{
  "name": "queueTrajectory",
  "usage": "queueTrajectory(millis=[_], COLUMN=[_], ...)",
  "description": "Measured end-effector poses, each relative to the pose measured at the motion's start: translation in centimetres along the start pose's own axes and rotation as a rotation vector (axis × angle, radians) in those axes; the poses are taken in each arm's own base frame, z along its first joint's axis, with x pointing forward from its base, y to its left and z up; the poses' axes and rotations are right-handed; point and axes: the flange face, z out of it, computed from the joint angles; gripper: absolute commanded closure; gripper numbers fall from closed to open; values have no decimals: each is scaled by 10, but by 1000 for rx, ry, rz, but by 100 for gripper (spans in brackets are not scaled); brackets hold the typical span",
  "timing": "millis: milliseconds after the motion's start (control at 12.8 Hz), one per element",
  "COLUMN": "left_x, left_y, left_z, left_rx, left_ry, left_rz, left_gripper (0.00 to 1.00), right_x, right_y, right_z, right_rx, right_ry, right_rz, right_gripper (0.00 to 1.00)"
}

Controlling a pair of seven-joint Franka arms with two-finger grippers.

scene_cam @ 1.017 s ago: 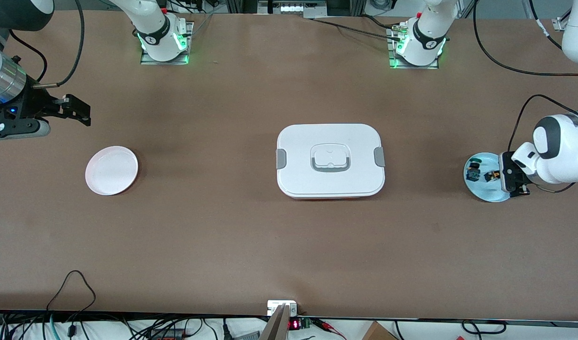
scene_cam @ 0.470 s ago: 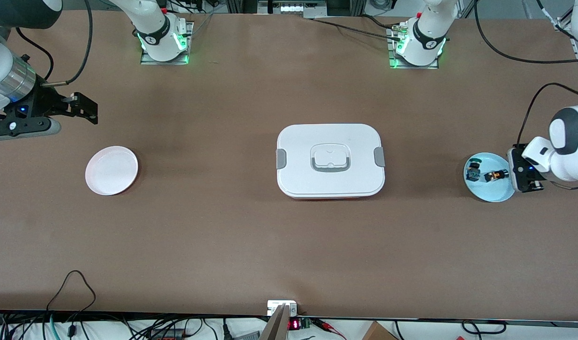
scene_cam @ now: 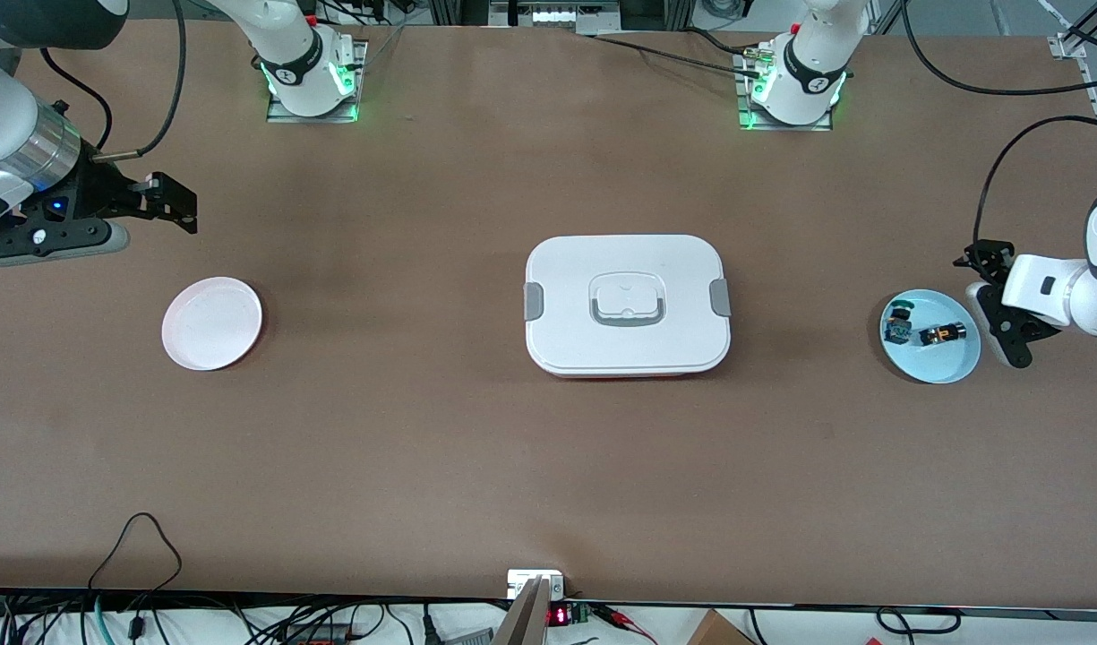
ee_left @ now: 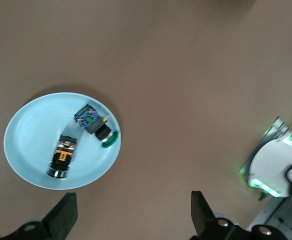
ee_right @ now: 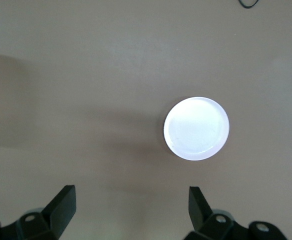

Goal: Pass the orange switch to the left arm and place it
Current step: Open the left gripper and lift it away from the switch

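Note:
The orange switch (scene_cam: 943,334) lies on a light blue plate (scene_cam: 935,363) at the left arm's end of the table, beside a similar block with teal parts (scene_cam: 896,327). In the left wrist view the switch (ee_left: 62,156) lies on the plate (ee_left: 31,132) untouched. My left gripper (scene_cam: 994,306) is open and empty, in the air just off the plate's edge toward the table end; it shows in its wrist view (ee_left: 134,215). My right gripper (scene_cam: 170,204) is open and empty, up over bare table close to the white plate (scene_cam: 211,322). The white box (scene_cam: 627,305) sits mid-table.
The white plate (ee_right: 196,128) is empty in the right wrist view, away from the right gripper (ee_right: 131,210). The teal block (ee_left: 95,124) lies by the switch. The arm bases (scene_cam: 308,76) (scene_cam: 797,85) stand along the table edge farthest from the front camera. Cables hang over the edge nearest it.
My left gripper has drawn back off the blue plate toward the table end and turned, leaving the orange switch on the plate. My right gripper has drifted slightly toward the table's middle.

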Motion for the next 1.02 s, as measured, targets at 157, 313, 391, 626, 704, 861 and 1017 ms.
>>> queueTrajectory(millis=[157,313,391,626,704,861,1017], left_x=[30,52,57,54,52,53,59], left_y=[41,85,101,117,118,124,131], left_z=[-39,-77,-91,-123,-130,-140,-141], left_rx=[6,26,33,59,65,73,77], left_ry=[-8,-6,-3,47,64,79,77], left_rz=[-134,-283,-363,-549,-576,-594,-603], left_gripper=[0,0,0,0,0,0,0], right_x=[0,0,0,0,0,0,0], right_y=[3,3,3,3,3,3,3], right_z=[0,0,0,0,0,0,0], right_rx=[16,17,17,17,17,17,17], right_ry=[1,1,1,0,0,-1,-1], right_rz=[8,9,9,9,9,9,9], right_gripper=[0,0,0,0,0,0,0])
